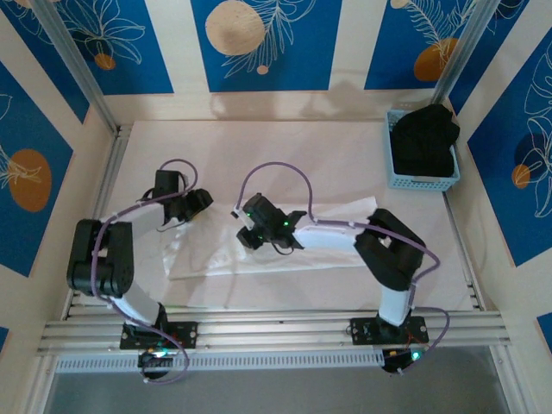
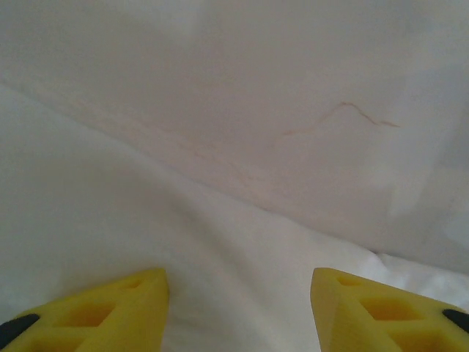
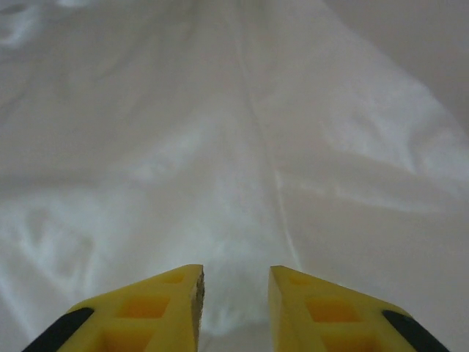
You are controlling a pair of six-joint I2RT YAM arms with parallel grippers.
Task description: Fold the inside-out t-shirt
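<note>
A: Where is the shirt [image 1: 216,259]?

B: Flat on the table [image 1: 302,155], in a long, wrinkled white band running left to right across the middle, in front of both arm bases. The right arm lies over its right half.

A: And the left gripper [image 1: 200,200]?

B: Over the band's left end, near its far edge. From the wrist, the left gripper [image 2: 238,277] has its yellow fingers [image 2: 124,308] well apart, with white cloth [image 2: 110,220] spread under the gap.

A: The right gripper [image 1: 246,235]?

B: It sits near the middle of the band, pointing left, just beside the left one. In its wrist view the right gripper [image 3: 236,271] shows only a narrow gap between the fingers [image 3: 161,304]. The shirt [image 3: 220,147] stretches away ahead, a seam running down towards the gap, and a little mound of cloth sits right in it.

A: Pinched?

B: I can't tell. The cloth is in the gap, but whether the pads press on it isn't clear.

A: Anything else?

B: A blue basket [image 1: 392,177] at the far right corner, a black garment [image 1: 424,138] heaped in it, well apart from the shirt.
</note>
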